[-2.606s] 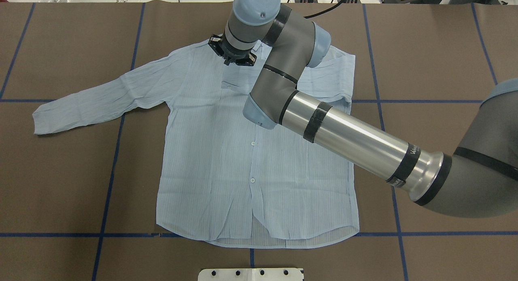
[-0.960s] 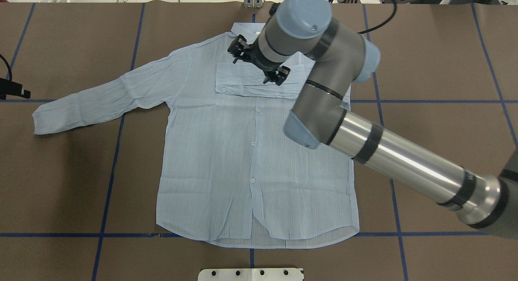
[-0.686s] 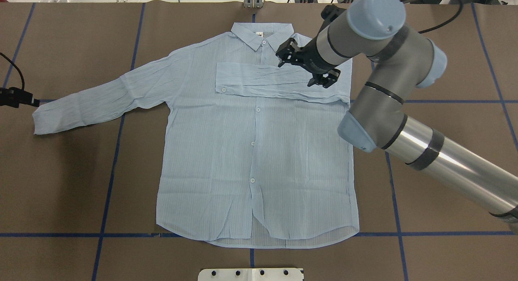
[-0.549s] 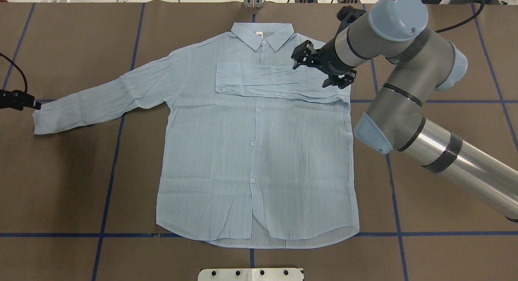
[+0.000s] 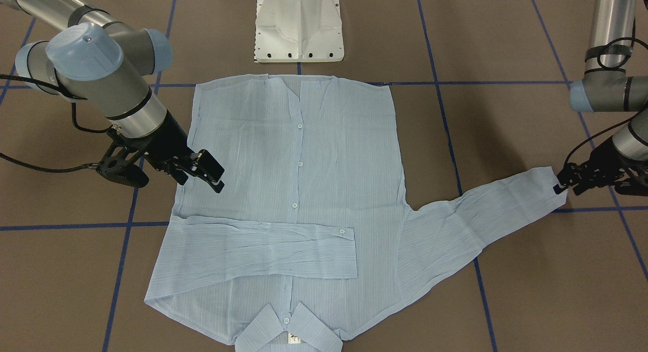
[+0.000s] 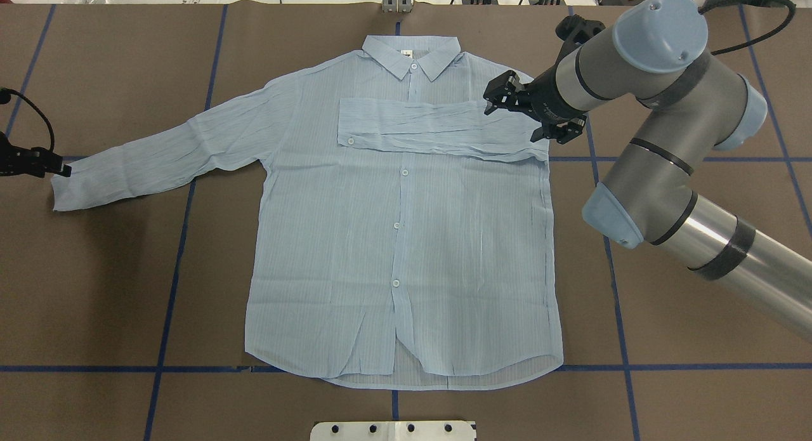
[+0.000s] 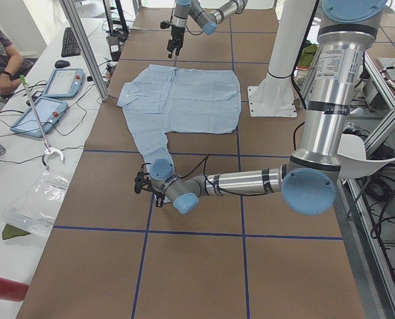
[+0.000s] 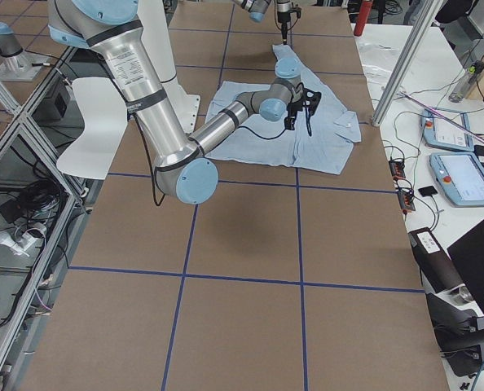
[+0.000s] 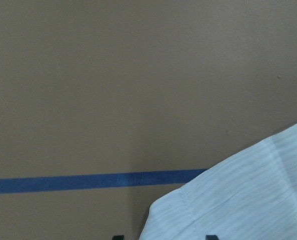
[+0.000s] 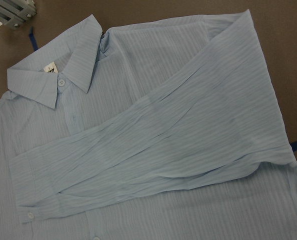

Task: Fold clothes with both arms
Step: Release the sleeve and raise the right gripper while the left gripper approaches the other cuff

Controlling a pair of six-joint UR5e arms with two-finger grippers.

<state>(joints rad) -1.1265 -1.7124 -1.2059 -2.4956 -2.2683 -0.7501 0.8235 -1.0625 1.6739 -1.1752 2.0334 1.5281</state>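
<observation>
The light-blue striped shirt (image 6: 393, 238) lies flat and buttoned, collar (image 6: 411, 52) at the far side. One sleeve (image 6: 431, 127) is folded across the chest; it also fills the right wrist view (image 10: 153, 160). The other sleeve (image 6: 171, 149) stretches out to the left. My right gripper (image 6: 530, 114) hangs open and empty over the shirt's right shoulder. My left gripper (image 6: 60, 170) sits low at the end of the outstretched sleeve. In the left wrist view its fingertips stand apart, with the cuff (image 9: 248, 200) lying between them on the table.
The white pedestal base (image 5: 298, 23) stands at the near table edge, just past the shirt's hem. Blue tape lines (image 6: 171, 269) cross the brown table top. A side table (image 7: 48, 86) with tablets and a seated person runs along the far side.
The right gripper has left the folded sleeve lying on the chest and swung right, off toward the shoulder. The left gripper has come in from the left edge up to the cuff.
</observation>
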